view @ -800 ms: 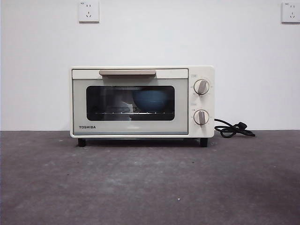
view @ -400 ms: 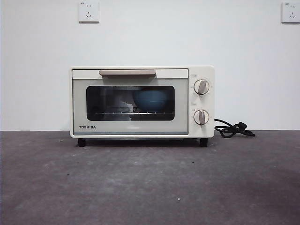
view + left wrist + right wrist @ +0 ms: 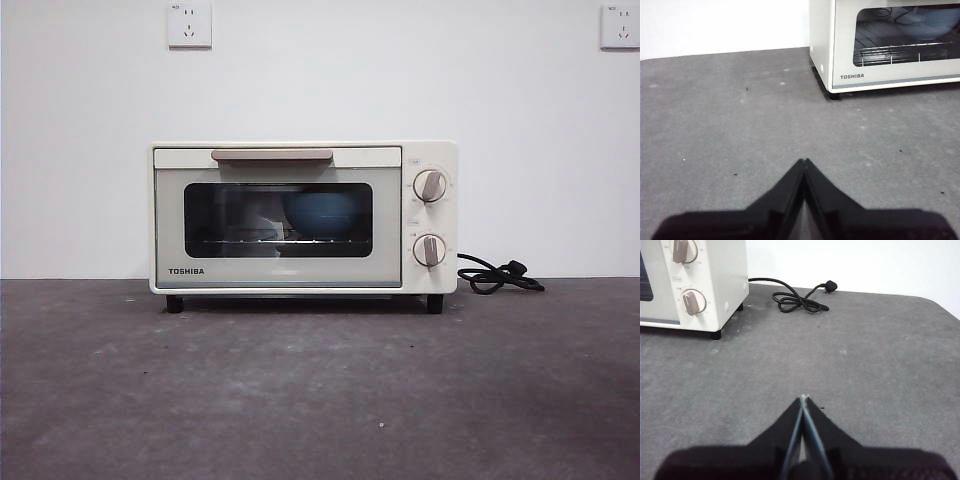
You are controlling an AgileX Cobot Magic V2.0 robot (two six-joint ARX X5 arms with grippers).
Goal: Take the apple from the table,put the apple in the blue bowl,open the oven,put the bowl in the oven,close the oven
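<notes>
You can read one word only: "TOSHIBA", in dark capitals on the lower left corner of the door frame of the cream-white boxy toaster oven. The small marks around its two round beige knobs are too fine to read.

Low level front view facing the oven; both wrist views nearer, sharing it.

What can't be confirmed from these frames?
- Apple: unseen; front view shows only the blue bowl through the oven door's dark glass.
- Bowl's top: hidden by the door frame in the left wrist view.
- Knob markings: too small.
- Power cord plug: lies loose, its prongs unreadable.
</notes>
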